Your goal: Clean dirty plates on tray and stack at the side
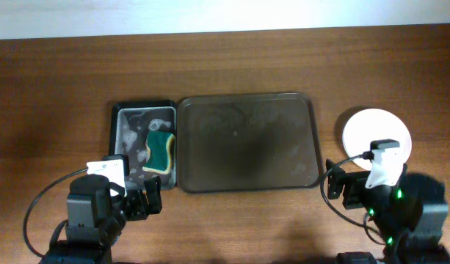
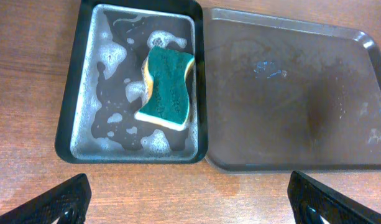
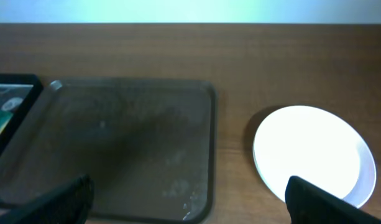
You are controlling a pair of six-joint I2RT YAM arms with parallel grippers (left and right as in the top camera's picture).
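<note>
The large dark brown tray (image 1: 246,141) lies mid-table with no plates on it; it shows wet streaks in the left wrist view (image 2: 289,106) and the right wrist view (image 3: 115,143). A white plate stack (image 1: 365,132) sits on the table to the tray's right, also in the right wrist view (image 3: 311,152); I cannot tell how many plates it holds. My left gripper (image 1: 145,199) is open and empty near the front edge, below the small black tray (image 2: 190,202). My right gripper (image 1: 343,189) is open and empty, just in front of the plate stack (image 3: 187,202).
A small black tray (image 1: 120,143) with soapy water and a green sponge (image 1: 161,152) sits against the brown tray's left side, also seen in the left wrist view (image 2: 168,87). Bare wooden table surrounds the trays.
</note>
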